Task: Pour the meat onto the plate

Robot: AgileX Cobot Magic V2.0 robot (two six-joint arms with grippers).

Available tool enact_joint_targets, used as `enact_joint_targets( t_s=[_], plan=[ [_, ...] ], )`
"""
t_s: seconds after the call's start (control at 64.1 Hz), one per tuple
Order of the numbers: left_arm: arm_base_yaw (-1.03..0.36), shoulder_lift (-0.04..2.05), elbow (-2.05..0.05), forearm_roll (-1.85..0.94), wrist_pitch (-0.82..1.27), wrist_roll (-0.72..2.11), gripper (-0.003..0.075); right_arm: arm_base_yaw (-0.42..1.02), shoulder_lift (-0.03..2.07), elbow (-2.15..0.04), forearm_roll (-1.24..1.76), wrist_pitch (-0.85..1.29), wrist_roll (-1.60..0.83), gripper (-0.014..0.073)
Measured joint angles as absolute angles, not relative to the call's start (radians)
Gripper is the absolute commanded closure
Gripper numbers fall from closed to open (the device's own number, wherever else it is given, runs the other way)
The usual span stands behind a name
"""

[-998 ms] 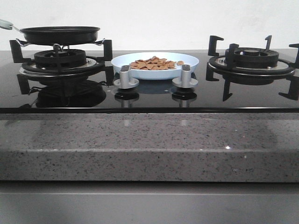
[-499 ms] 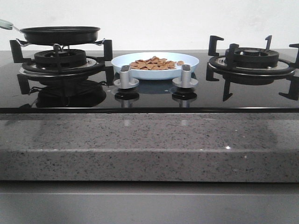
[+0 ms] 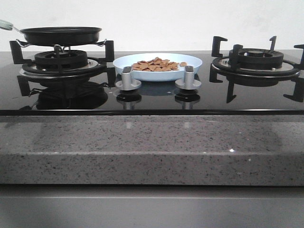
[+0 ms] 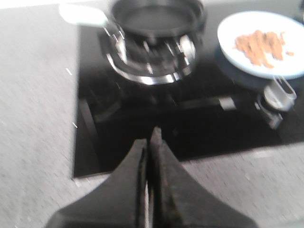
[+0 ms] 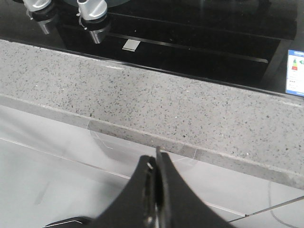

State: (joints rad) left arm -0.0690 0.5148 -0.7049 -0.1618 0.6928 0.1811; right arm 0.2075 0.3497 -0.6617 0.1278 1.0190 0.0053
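The pale blue plate (image 3: 190, 61) sits at the middle back of the black glass hob, with the orange-brown meat (image 3: 156, 64) heaped in it. The plate (image 4: 232, 28) and meat (image 4: 260, 45) also show in the left wrist view. The black frying pan (image 3: 61, 35) with a pale handle rests on the left burner and looks empty in the left wrist view (image 4: 156, 18). My left gripper (image 4: 151, 142) is shut and empty above the hob's front edge, short of the pan. My right gripper (image 5: 156, 161) is shut and empty, out past the counter's front edge. Neither arm shows in the front view.
Two silver knobs (image 3: 128, 78) (image 3: 188, 77) stand in front of the plate. A bare right burner with black pan supports (image 3: 256, 59) sits to the right. A speckled grey stone counter (image 3: 152, 147) runs along the front. A coloured sticker (image 5: 295, 71) marks the hob's corner.
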Motion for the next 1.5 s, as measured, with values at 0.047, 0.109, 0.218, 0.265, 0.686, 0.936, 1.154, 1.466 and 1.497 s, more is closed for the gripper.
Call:
enact_joint_targets(
  t_s=[0.047,0.109,0.218,0.265,0.686,0.936,1.154,1.466,1.497],
  plan=[
    [-0.060,0.462,-0.641,-0.162,0.627,0.181,0.0741,0.207,0.350,-0.662,0.128,1.019,0.005,0.0714],
    [-0.049,0.386,-0.545,-0.162,0.538,0.181,0.0741,0.207,0.350,-0.662,0.128,1.019,0.005,0.0714],
    [-0.043,0.246,-0.368,-0.178,0.403,0.181,0.0741,0.207,0.350,-0.662,0.128,1.019,0.005,0.0714],
    [-0.043,0.189,-0.297,-0.190,0.355,0.181,0.0741,0.207,0.350,-0.662,0.128,1.019,0.005,0.0714],
    [-0.043,-0.004,0.002,-0.255,0.076,0.181,0.0741,0.207,0.350,-0.662,0.128,1.025,0.005,0.0714],
    [-0.038,-0.004,0.002,-0.201,0.067,0.120,0.0741,0.207,0.350,-0.662,0.128,1.025,0.005,0.0714],
    [-0.038,-0.004,0.002,-0.045,0.095,-0.057,0.0741,0.207,0.350,-0.662,0.128,1.025,0.005,0.0714],
    [-0.038,-0.004,0.002,-0.037,0.045,-0.055,0.0741,0.207,0.350,-0.662,0.128,1.025,0.005,0.0714],
    [-0.038,-0.004,0.002,-0.037,0.039,-0.055,0.0741,0.207,0.350,-0.662,0.128,1.025,0.005,0.0714]
  ],
)
